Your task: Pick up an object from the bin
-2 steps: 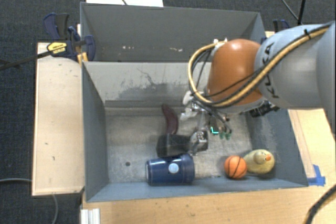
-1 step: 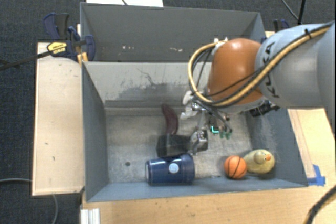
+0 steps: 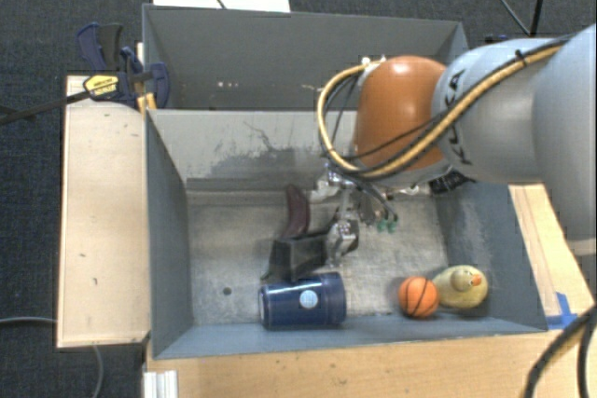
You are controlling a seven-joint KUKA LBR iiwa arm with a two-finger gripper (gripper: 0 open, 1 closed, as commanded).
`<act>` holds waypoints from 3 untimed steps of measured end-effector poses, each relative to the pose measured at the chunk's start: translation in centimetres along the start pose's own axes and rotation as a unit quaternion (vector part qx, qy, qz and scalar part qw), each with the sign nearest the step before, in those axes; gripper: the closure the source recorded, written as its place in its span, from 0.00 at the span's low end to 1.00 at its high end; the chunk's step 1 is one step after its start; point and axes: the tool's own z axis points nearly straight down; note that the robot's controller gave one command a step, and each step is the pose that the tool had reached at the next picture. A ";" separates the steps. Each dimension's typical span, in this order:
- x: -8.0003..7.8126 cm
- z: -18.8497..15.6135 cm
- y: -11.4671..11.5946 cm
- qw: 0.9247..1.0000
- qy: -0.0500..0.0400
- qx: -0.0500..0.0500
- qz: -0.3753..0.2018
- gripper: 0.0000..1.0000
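Observation:
My gripper point(image 3: 343, 230) reaches down into the middle of the bin from under the arm's orange cover. Its dark, flat black finger is joined to its metal linkage. A dark maroon curved piece point(image 3: 297, 210) stands just left of the linkage, touching the black finger's top. Directly in front of both lies a dark blue cylinder point(image 3: 302, 303) on its side, with a round white mark on its wall.
An orange ball point(image 3: 419, 295) with dark lines and a yellow rubber duck point(image 3: 462, 286) rest side by side near the bin's front right corner. The arm and its cables cover the bin's back right part.

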 end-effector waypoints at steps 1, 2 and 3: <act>2.1 1.7 0.8 0.999 -0.015 -0.004 0.052 0.00; 4.5 3.4 1.6 0.986 -0.018 -0.006 0.168 0.00; 1.4 3.8 3.3 0.993 -0.010 -0.002 0.116 0.00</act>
